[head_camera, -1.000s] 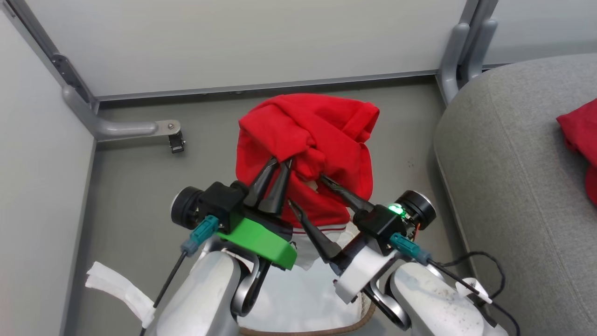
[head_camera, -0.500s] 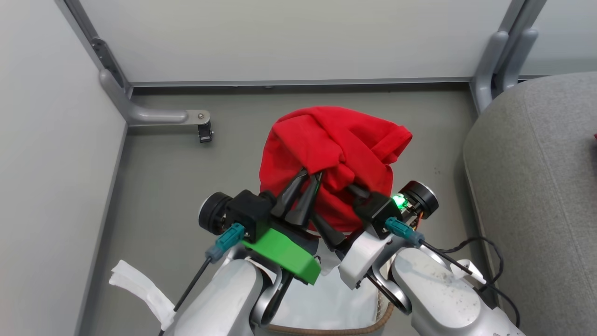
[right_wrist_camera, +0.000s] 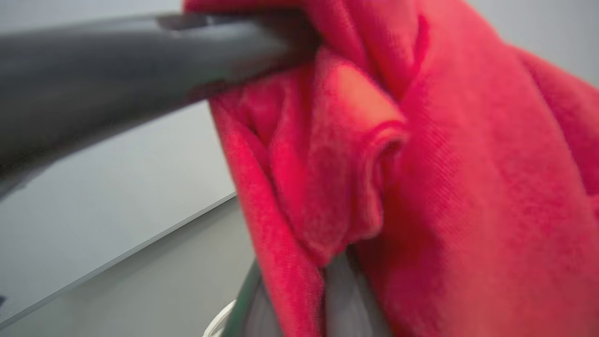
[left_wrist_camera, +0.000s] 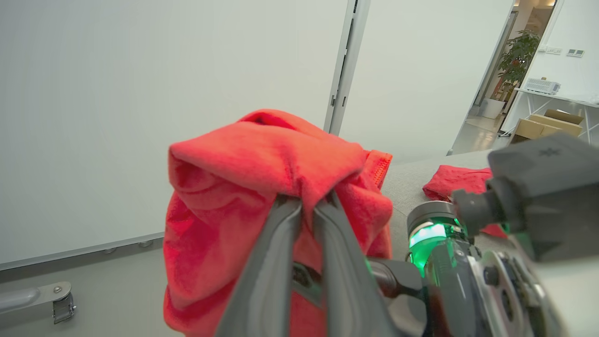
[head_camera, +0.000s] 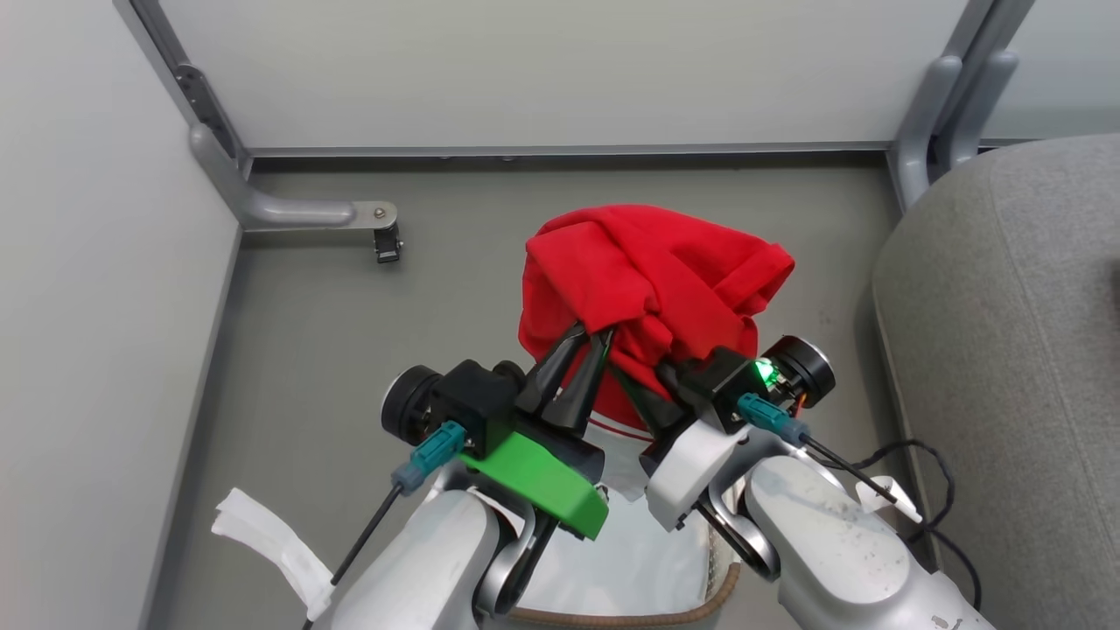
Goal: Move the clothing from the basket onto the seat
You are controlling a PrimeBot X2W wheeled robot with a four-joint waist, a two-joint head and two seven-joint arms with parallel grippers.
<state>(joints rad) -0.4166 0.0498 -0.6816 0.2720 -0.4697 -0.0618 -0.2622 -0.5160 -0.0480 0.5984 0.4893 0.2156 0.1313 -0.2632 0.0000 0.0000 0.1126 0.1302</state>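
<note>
red white-trimmed fabric garment (head_camera: 652,280) hanging from jaws, above oval white perforated basket (head_camera: 630,618) | left gripper (head_camera: 593,332) clamped on top fold | right gripper (head_camera: 652,385) drawn closer in, tips cloth-hidden, cannot tell | big grey fabric seat (head_camera: 1006,350) right of jaws: carry next

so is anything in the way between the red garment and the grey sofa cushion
Nothing visible. The bright red fabric garment hangs from the left gripper above the white basket with brown woven rim; only grey floor lies between it and the large grey sofa cushion on the robot's right.
</note>
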